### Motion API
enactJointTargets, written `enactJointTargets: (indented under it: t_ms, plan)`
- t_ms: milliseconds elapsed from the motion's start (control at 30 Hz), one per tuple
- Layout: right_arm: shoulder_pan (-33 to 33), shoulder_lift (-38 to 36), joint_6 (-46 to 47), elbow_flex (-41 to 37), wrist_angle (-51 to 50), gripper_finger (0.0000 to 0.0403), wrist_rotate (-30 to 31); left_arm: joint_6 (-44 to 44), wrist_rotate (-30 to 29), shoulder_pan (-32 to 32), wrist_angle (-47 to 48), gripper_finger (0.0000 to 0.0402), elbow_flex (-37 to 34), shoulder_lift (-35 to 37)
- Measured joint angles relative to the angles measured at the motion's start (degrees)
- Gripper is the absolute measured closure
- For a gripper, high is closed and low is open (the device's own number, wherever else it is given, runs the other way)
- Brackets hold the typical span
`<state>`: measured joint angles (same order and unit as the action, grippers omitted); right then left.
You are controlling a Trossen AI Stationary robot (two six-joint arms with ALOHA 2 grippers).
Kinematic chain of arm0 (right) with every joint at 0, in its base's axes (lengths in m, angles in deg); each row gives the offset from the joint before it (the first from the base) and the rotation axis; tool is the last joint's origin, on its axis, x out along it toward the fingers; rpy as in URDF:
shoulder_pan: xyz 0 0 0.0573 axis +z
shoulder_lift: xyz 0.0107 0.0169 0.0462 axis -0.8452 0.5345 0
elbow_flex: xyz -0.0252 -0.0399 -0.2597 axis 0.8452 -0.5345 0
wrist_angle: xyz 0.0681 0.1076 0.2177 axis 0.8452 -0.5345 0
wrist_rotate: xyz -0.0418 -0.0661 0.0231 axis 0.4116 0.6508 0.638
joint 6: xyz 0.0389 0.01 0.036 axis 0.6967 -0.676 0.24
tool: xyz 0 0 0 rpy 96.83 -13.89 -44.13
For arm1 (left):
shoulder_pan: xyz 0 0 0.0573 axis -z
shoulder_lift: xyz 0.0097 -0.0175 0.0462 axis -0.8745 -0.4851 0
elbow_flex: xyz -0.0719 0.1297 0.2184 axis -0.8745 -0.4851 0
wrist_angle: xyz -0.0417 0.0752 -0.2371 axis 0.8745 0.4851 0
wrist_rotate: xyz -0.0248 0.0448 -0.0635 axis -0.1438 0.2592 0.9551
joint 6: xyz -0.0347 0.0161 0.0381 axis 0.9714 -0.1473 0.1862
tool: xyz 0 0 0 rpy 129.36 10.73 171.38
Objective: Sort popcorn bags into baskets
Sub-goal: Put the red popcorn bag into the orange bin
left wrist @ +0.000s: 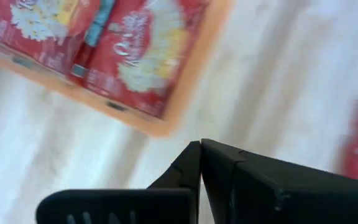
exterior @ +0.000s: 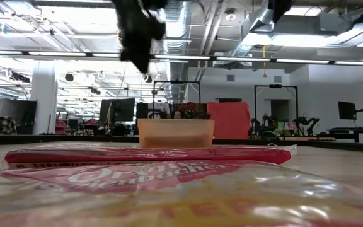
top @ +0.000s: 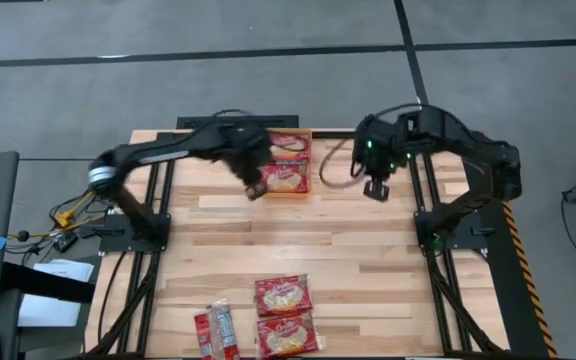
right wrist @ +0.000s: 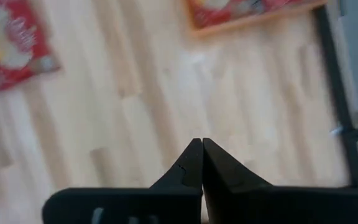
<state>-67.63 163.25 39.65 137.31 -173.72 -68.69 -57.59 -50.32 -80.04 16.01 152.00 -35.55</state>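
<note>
While two popcorn bags (top: pixel 286 166) already lie in the orange basket (top: pixel 309 160) at the far edge of the worktop (top: pixel 368 250), three more (top: pixel 283 296) wait at the near edge, well apart from both arms. Your left gripper (top: pixel 255 188) hangs just beside the basket, jaws pressed together and empty; the right gripper (top: pixel 375 189) is likewise closed over bare wood. Reach down with jaws closed and you risk shoving a flat, slippery packet off the near edge.

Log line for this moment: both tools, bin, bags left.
left tool: shut, empty, beside orange bin | right tool: shut, empty | bin: two bags | near table edge: bags waiting
</note>
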Motion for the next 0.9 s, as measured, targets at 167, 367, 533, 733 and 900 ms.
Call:
enactJointTargets:
  t_ms: [167,367,533,733,900]
  plan:
    - [11.8,-1.5,8.4,-4.3,5.7,0.0364,-0.3,12.0,-1.3,8.0,-6.2,0.0401,-13.6,18.7]
    - [24.3,-2.1,11.1,-18.3,30.0,0.0315,-0.3,29.3,-6.0,20.5,-16.2,0.0365,-31.6,36.1]
    - [28.1,1.7,10.8,-27.4,49.8,0.0229,-0.3,40.1,-6.0,30.0,-27.3,0.0285,-43.2,44.4]
    - [33.6,12.5,3.5,-29.1,70.6,0.0147,-0.3,48.6,-6.2,37.7,-35.8,0.0202,-52.3,46.4]
    - [37.0,23.0,-3.6,-26.4,76.3,0.0138,0.4,53.1,-7.9,40.7,-36.6,0.0174,-55.8,44.1]
